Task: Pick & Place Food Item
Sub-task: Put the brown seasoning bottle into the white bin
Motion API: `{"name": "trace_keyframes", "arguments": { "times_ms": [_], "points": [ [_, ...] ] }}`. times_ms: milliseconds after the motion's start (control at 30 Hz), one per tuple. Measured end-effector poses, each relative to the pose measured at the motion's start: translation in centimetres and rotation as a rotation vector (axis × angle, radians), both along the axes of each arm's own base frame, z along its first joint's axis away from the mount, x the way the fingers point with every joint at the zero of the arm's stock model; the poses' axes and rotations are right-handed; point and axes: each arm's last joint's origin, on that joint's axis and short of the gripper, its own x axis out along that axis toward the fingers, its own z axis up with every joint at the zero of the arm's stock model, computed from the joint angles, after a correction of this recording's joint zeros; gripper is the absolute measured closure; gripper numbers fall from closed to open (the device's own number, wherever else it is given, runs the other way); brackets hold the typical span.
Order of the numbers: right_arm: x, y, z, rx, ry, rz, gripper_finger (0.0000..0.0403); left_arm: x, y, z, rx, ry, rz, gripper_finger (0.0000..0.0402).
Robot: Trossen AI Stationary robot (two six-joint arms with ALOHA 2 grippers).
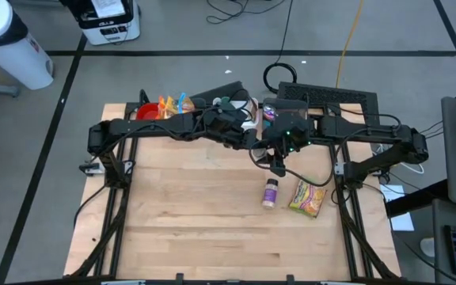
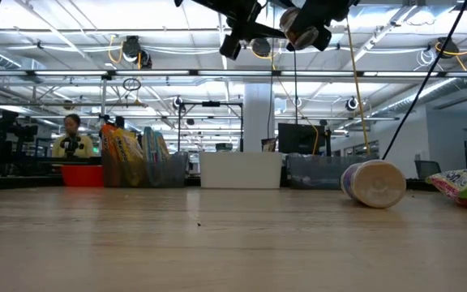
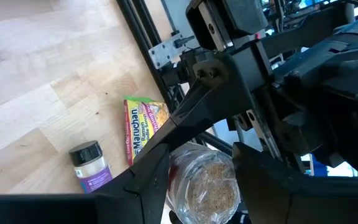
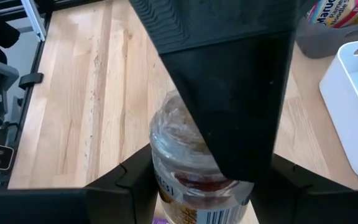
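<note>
A clear plastic jar of brown grainy food (image 3: 205, 184) is held in the air between both arms, above the far middle of the table. It also shows in the right wrist view (image 4: 188, 163), with a red and white label. My left gripper (image 3: 204, 190) and my right gripper (image 4: 201, 183) are both shut on it where the arms meet in the high view, left (image 1: 252, 134) and right (image 1: 269, 142). In the high view the arms hide part of the jar. My left gripper pinches the jar's rounded wall (image 3: 178, 180) between its two fingers, one on each side. The jar is lifted clear of the table. One left finger covers the jar's upper part in the right wrist view. My right gripper pinches the jar's sides near the labelled part (image 4: 160, 186) between its two fingers. The jar is clear of the table. The left gripper's finger (image 4: 229, 93) stands in front, so the rest of the hold is hidden.
A spice bottle with a purple label (image 1: 270, 192) lies on its side beside a yellow-green ramen packet (image 1: 308, 198) at the table's right middle. At the far edge stand a white bin (image 2: 242, 170), a red bowl (image 1: 145, 112) and snack bags (image 1: 172, 103).
</note>
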Motion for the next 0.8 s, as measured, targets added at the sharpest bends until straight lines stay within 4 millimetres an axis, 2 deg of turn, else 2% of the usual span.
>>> {"name": "trace_keyframes", "arguments": {
  "times_ms": [533,800],
  "points": [
    [0.0,0.0,-0.1,0.000,0.005,-0.004,0.0217,-0.3,-0.8,-0.4,0.092,0.056,-0.064,0.0220],
    [-0.1,-0.4,-0.1,0.006,0.007,-0.024,0.0217,-0.2,-1.0,-0.3,0.225,0.027,-0.086,0.0220]
  ]
}}
